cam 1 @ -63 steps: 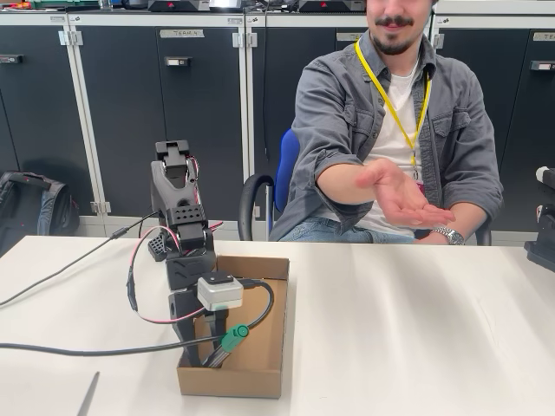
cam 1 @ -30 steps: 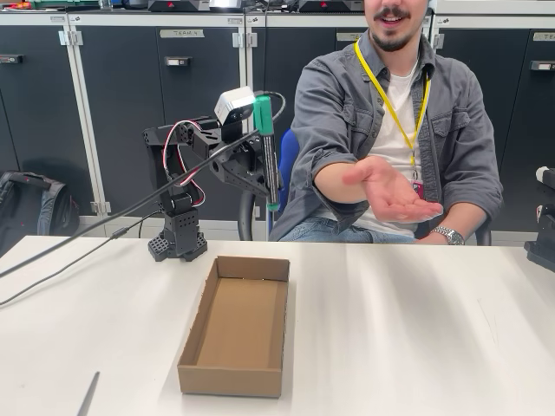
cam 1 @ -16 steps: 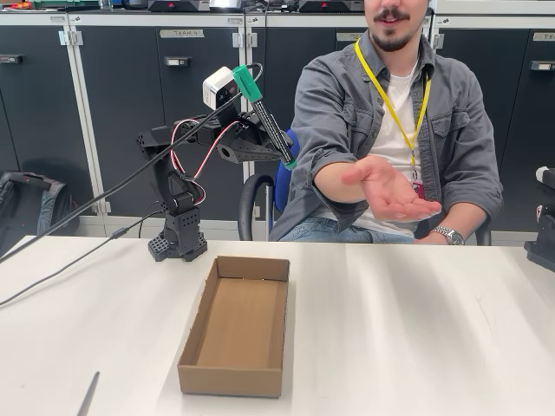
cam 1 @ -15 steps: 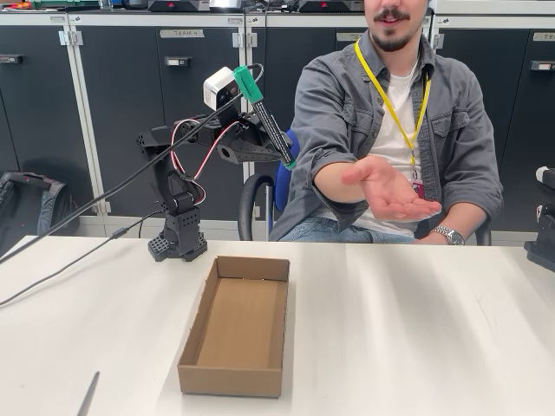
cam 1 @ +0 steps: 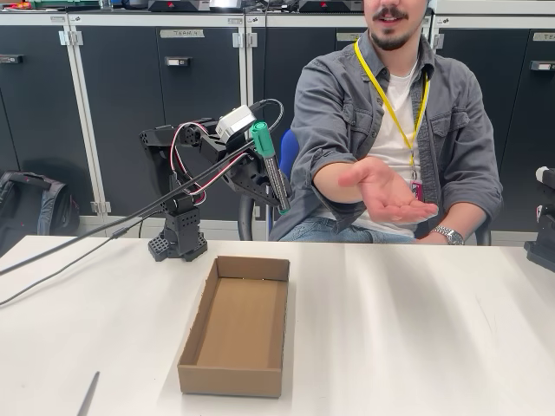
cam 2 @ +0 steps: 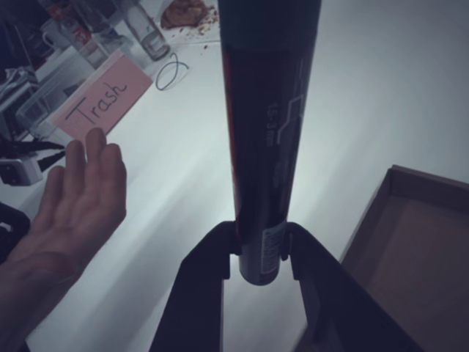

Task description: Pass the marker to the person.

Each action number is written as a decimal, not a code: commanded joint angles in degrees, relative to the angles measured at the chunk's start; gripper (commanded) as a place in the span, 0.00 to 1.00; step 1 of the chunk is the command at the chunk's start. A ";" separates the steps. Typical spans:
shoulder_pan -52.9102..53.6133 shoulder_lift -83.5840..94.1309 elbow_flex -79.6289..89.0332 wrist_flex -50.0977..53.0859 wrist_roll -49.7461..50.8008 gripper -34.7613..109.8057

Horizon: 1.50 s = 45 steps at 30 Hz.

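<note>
Open air is lying between the gripper (cam 1: 264, 178), which is clamping the marker (cam 1: 270, 166), and the person's open hand (cam 1: 387, 191); nothing is standing in that gap in the fixed view. Below, the cardboard box (cam 1: 232, 379) is sitting on the table (cam 1: 416, 329), under the arm rather than in the way. In the wrist view the hand (cam 2: 79, 196) is waiting palm-up to the left of the marker (cam 2: 265, 139), with bare table between them.
</note>
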 commanded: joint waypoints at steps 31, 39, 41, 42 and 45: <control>-14.77 -13.36 -16.52 8.88 -36.56 0.21; -10.90 -13.36 -16.96 11.07 -61.52 0.21; -10.02 -13.27 -16.96 11.78 -66.53 0.21; -9.58 -13.27 -16.96 11.95 -68.99 0.21; -8.00 -13.18 -16.70 12.66 -75.94 0.21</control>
